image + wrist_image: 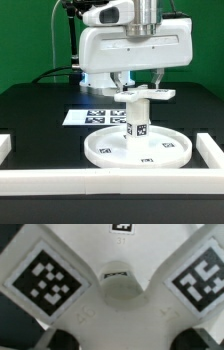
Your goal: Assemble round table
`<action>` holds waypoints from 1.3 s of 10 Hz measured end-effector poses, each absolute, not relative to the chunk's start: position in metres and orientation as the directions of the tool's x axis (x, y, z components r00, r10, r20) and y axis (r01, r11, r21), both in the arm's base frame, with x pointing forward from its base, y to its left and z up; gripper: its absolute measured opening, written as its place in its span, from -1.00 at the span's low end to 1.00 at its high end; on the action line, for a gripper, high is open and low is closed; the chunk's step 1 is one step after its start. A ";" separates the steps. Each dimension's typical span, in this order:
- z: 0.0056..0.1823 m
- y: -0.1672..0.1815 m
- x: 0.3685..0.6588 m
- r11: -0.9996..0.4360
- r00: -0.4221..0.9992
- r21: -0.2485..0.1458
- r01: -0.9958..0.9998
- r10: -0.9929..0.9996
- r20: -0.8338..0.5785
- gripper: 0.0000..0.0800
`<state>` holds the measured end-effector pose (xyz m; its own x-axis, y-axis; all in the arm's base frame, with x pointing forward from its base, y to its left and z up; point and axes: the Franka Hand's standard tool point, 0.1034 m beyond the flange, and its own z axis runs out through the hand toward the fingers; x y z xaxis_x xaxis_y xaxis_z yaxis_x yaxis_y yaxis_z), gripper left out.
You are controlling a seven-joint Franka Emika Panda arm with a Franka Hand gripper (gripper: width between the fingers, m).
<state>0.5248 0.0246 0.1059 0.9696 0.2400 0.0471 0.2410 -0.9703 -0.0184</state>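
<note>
The large rimmed round disc lies flat on the black table. The short cylindrical leg stands upright on its middle, with tags on its side. The cross-shaped base sits level on top of the leg. My gripper comes straight down onto it, one finger on either side, shut on it. In the wrist view the base fills the frame with tagged arms. The leg's side shows in the notch between two of the base's arms. My gripper has dark fingertips on both sides of the base.
The marker board lies flat behind the disc. White border rails run along the front, the exterior view's right and left. The arm's white body hangs over the disc.
</note>
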 end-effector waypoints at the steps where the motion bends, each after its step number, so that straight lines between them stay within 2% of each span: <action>1: 0.106 0.022 0.526 -0.975 0.974 -0.016 0.220 0.219 0.061 0.12; 2: 0.106 0.015 0.529 -0.991 0.986 -0.015 0.135 0.133 0.095 0.12; 4: 0.106 0.013 0.530 -0.980 0.974 -0.068 -0.185 -0.192 0.119 0.12; 6: 0.106 0.012 0.529 -0.892 0.890 -0.132 -0.433 -0.446 0.096 0.12; 7: 0.106 0.012 0.529 -0.843 0.843 -0.146 -0.517 -0.531 0.081 0.12; 13: 0.105 0.013 0.529 -0.603 0.609 -0.173 -0.779 -0.793 0.018 0.12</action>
